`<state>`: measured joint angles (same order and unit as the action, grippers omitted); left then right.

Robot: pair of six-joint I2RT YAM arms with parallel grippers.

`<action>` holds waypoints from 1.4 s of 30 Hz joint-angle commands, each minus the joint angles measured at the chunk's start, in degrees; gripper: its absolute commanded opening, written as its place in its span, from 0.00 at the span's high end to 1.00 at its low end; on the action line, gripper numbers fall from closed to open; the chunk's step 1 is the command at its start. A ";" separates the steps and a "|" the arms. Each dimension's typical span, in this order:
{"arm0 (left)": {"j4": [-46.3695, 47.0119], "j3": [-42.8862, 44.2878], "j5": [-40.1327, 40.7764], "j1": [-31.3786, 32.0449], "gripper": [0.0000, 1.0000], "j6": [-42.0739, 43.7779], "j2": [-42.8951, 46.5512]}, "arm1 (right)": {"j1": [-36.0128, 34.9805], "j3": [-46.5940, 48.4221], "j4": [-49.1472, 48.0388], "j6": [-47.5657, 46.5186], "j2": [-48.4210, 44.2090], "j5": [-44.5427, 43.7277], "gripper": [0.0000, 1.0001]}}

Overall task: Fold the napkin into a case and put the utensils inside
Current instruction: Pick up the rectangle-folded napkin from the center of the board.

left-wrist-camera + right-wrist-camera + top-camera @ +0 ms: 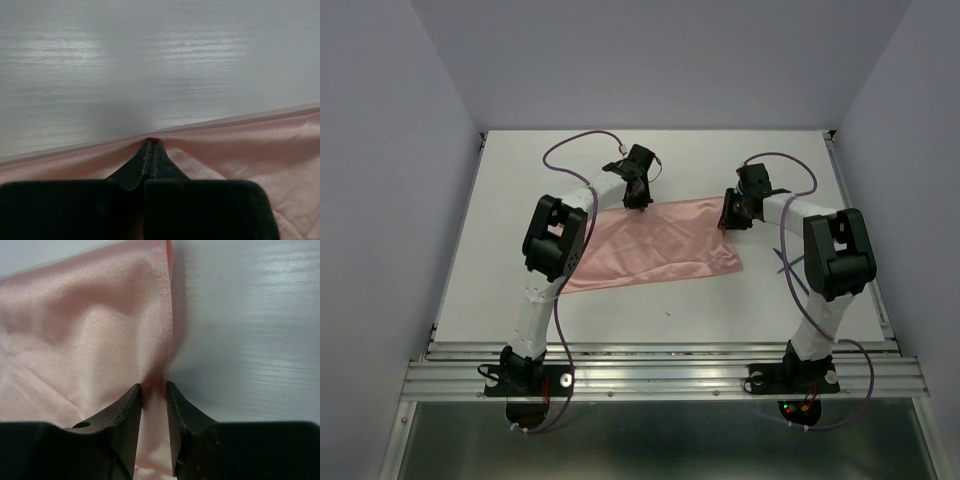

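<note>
White table (pixel 520 200), one napkin (pixel 660 245), two utensils (pixel 788 262)

Soft, even light from above fills the overhead view; the white table (pixel 660 290) reads bright without harsh glare, and the arms cast only faint shadows. In the left wrist view, pale streaks of reflected light lie across the table ahead of the left tool (pixel 150 150), whose black body at the bottom edge is dark and blurred. In the right wrist view, the thin salmon-pink cloth napkin (pixel 85 335) shows a satin sheen ahead of the right tool (pixel 154 400), with a soft shadow just right of its edge.
</note>
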<state>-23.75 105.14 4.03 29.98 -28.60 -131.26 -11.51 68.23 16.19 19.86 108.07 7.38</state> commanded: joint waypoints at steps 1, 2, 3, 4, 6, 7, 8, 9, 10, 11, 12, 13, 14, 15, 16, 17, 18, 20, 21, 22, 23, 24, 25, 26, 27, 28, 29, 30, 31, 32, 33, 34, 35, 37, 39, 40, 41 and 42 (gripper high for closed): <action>-0.69 1.20 -0.52 -0.01 1.00 1.18 -1.36 | -1.24 -0.64 2.18 -1.13 2.06 -0.08 0.68; -0.69 1.29 -0.60 -0.01 1.00 1.18 -1.45 | -1.24 -0.55 2.71 -1.31 1.88 -1.56 0.65; -0.69 1.29 -0.69 -0.01 1.00 1.18 -1.45 | -1.85 -0.55 2.71 -1.40 1.79 -1.58 0.59; -0.77 1.29 -0.69 -0.01 1.00 1.18 -1.45 | -1.85 -0.55 3.41 -1.57 1.79 -3.93 0.55; -0.69 1.21 -0.78 -0.01 1.00 1.18 -1.45 | -3.25 -0.46 4.38 -2.10 1.88 -7.09 0.52; -0.77 1.20 -0.69 -0.01 1.00 1.18 -1.45 | -3.78 -0.46 4.64 -2.19 2.14 -9.90 0.52; -0.69 1.20 -0.78 -0.01 1.00 1.18 -1.45 | -4.57 -0.46 4.99 -2.19 2.49 -11.67 0.54; -0.77 1.12 -0.78 -0.01 1.00 1.18 -1.28 | -4.58 -0.46 5.69 -2.10 2.84 -14.73 0.57; -0.69 1.03 -0.69 -0.01 1.00 1.18 -1.28 | -5.10 -0.38 5.96 -1.76 3.72 -15.80 0.64; -0.69 0.94 -0.78 -0.01 1.00 1.18 -1.19 | -5.10 -0.46 6.05 -1.23 3.90 -16.68 0.68; -0.60 0.68 -0.69 -0.01 1.00 1.26 -1.02 | -5.10 -0.72 6.05 -0.88 4.08 -17.56 0.69; -0.60 0.59 -0.69 -0.01 1.00 1.27 -0.93 | -5.10 -1.16 6.14 -0.44 3.90 -18.96 0.68; -0.69 0.42 -0.78 -0.09 1.00 1.27 -0.93 | -5.10 -1.34 6.14 -0.09 3.64 -19.50 0.64; -0.51 0.33 -0.78 -0.09 1.00 1.27 -0.84 | -5.10 -1.52 6.14 0.61 3.29 -19.94 0.61; -0.51 0.06 -0.78 -0.09 1.00 1.35 -0.66 | -5.10 -1.69 6.14 0.88 2.59 -20.82 0.58; -0.51 -0.02 -0.69 -0.09 1.00 1.35 -0.66 | -5.10 -2.04 6.14 1.67 1.02 -21.26 0.54; -0.51 -0.20 -0.61 -0.09 1.00 1.35 -0.40 | -5.10 -2.22 6.14 2.02 0.04 -22.48 0.51; -0.51 -0.29 -0.60 -0.09 1.00 1.44 -0.31 | -5.10 -2.48 6.14 2.90 -3.02 -23.63 0.48; -0.51 -0.38 -0.52 -0.18 1.00 1.53 -0.14 | -5.10 -2.66 6.14 3.08 -4.00 -23.90 0.46; -0.51 -0.38 -0.52 -0.18 1.00 1.53 -0.05 | -5.10 -2.75 5.97 3.26 -4.88 -23.64 0.46; -0.51 -0.46 -0.52 -0.18 1.00 1.62 -0.13 | -4.58 -2.92 5.88 3.78 -6.54 -22.94 0.46; -0.60 -0.47 -0.60 -0.18 1.00 1.53 0.04 | -4.58 -3.18 5.44 4.13 -7.34 -21.63 0.46; -0.60 -0.47 -0.60 -0.18 1.00 1.53 0.04 | -4.05 -3.62 5.18 4.49 -8.13 -20.92 0.46; -0.60 -0.47 -0.60 -0.18 1.00 1.53 -0.05 | -3.53 -3.97 4.65 4.66 -8.84 -20.30 0.46; -0.51 -0.47 -0.69 -0.18 1.00 1.53 0.04 | -3.52 -4.24 4.38 5.01 -9.37 -19.43 0.46; -0.60 -0.47 -0.78 -0.18 1.00 1.53 -0.05 | -2.83 -4.42 4.03 5.19 -9.54 -18.11 0.46; -0.60 -0.47 -0.95 -0.18 1.00 1.44 0.04 | -2.30 -4.50 3.94 5.02 -8.85 -16.71 0.47; -0.51 -0.38 -1.04 -0.27 1.00 1.53 0.04 | -2.29 -4.51 3.94 4.93 -8.32 -16.26 0.48; -0.60 -0.38 -0.96 -0.18 1.00 1.53 0.04 | -2.29 -4.59 3.94 4.84 -7.71 -16.08 0.49; -0.60 -0.29 -0.96 -0.09 1.00 1.62 0.13 | -2.29 -4.77 3.85 4.58 -7.27 -15.73 0.50; -0.60 -0.29 -0.96 -0.18 1.00 1.62 0.13 | -2.29 -4.94 3.42 4.40 -6.91 -15.03 0.50; -0.69 -0.29 -1.04 -0.18 1.00 1.70 0.13 | -2.29 -5.29 3.15 4.05 -6.47 -12.93 0.50; -0.60 -0.29 -0.96 -0.18 1.00 1.71 0.13 | -2.29 -5.64 3.06 3.70 -5.34 -12.04 0.50; -0.60 -0.29 -1.04 -0.18 1.00 1.71 0.22 | -2.29 -6.09 2.54 3.35 -3.58 -9.93 0.50; -0.69 -0.20 -1.22 -0.18 1.00 1.62 0.04 | -2.29 -6.87 1.49 2.73 -2.78 -7.92 0.51; -0.69 -0.20 -1.22 -0.18 1.00 1.70 0.04 | -2.29 -7.05 1.31 2.56 -2.52 -6.34 0.53; -0.69 -0.11 -1.31 -0.18 1.00 1.71 0.04 | -2.29 -7.23 0.96 2.47 -2.43 -5.63 0.55; -0.69 -0.11 -1.31 -0.18 1.00 1.71 -0.05 | -2.29 -7.40 0.61 2.12 -2.34 -5.27 0.56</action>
<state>-23.09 105.12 3.09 29.89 -27.83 -131.33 -13.82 62.94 17.85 23.03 103.26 -3.51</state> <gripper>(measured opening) 0.019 0.460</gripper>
